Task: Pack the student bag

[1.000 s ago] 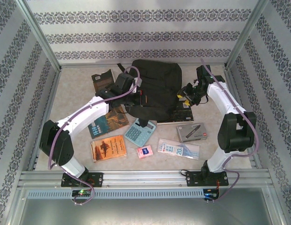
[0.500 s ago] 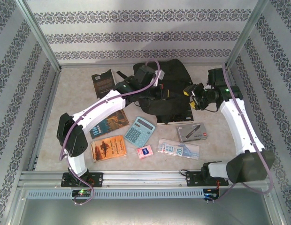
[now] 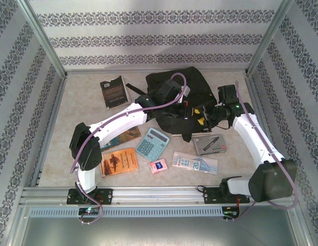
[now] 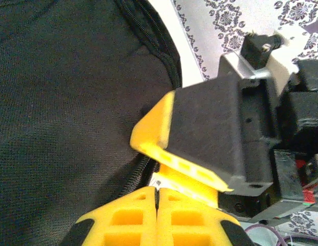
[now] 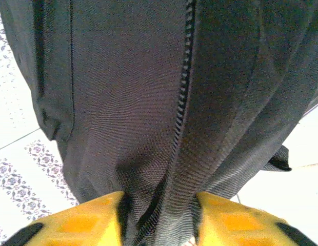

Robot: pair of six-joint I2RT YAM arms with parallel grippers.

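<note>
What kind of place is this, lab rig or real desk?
Probably an enclosed robot test cell, not a real study: aluminium frame posts holding patterned wall panels, two arms bolted to a rail at the near edge, and school props like a calculator and a black backpack.

On the tabletop (image 3: 72, 107) I counted one student bag (image 3: 172, 82). There were four books in total: two dark books (image 3: 114, 91), one blue book (image 3: 124, 137) and one orange book (image 3: 118, 161). I also counted one calculator (image 3: 152, 143), one small pink item (image 3: 158, 165), one flat printed packet (image 3: 195, 163) and one grey box (image 3: 209, 144). There were two arms and two grippers: one left gripper (image 4: 157, 205) and one right gripper (image 5: 159, 215).
</note>
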